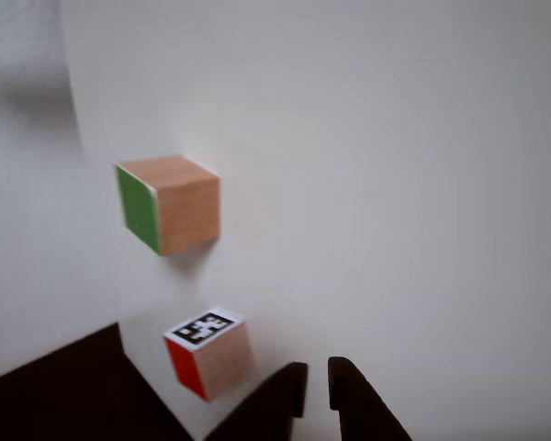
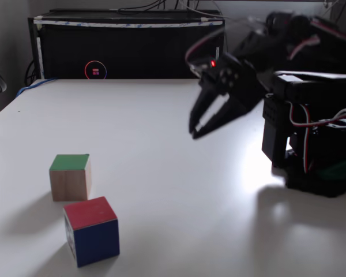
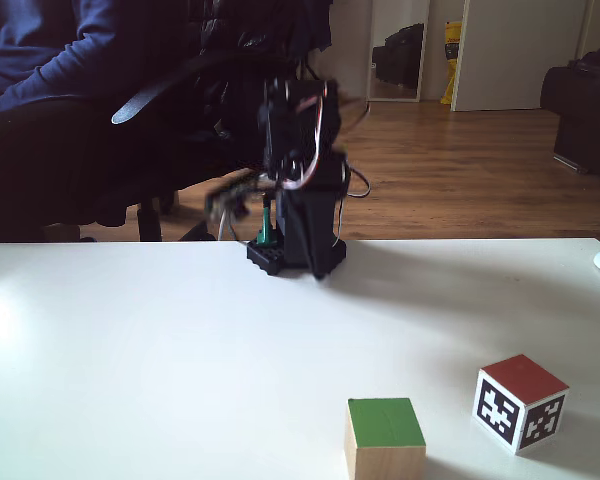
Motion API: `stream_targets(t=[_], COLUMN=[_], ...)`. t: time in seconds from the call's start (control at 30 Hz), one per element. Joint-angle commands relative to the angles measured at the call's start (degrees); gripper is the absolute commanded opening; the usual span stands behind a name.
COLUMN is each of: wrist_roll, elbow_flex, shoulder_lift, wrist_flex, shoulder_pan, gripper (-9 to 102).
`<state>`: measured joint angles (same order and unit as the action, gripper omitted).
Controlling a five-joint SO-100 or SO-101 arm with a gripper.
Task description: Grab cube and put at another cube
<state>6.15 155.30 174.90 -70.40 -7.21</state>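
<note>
- In a fixed view the cube (image 2: 70, 176) sits at the left on the white table (image 2: 161, 150), green face up, wooden sides showing.
- Just beside it, nearer the camera and slightly to the right, stands another cube (image 2: 91, 231), red face up with a blue side; the two look close but apart.
- Farther right in that view the gripper (image 2: 194, 131) hangs in the air above the table, well apart from both cubes, its dark fingers parted a little and holding nothing.
- The arm's base (image 2: 317, 144) stands at the right edge.
- In the other view the cube (image 1: 170, 204) shows its green face on the left, another cube (image 1: 209, 353) lies below it with the black-and-white marker up, and the gripper (image 1: 316, 386) tips enter from the bottom edge with a narrow gap between them.
- In a fixed view the cube (image 3: 384, 438) is left of another cube (image 3: 519, 402), with the arm (image 3: 295, 200) behind them and a person in a blue sleeve (image 3: 50, 50) seated at the upper left.
</note>
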Motion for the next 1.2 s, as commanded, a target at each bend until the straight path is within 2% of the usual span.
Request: stream_targets(t=[0.0,0.2,0.37,0.47,0.57,0.87,1.17], wrist_roll=[-1.32,-0.7,-1.93,-4.13,-7.47,-14.33,-16.35], elbow_flex=[-9.58,-19.69,-37.62,-52.21,-60.12,-69.52,-79.72], shoulder_lift=[-11.95,-23.55,-41.31,-55.55,-65.13,-84.46,-95.01], wrist_flex=[4.92,6.94,-0.62,-8.7,-11.95,-10.99,-9.58], shoulder_pan=[-0.97,-0.7,-0.09,0.35,0.97,3.43,4.22], gripper=[7,24,34,36,37,40,43])
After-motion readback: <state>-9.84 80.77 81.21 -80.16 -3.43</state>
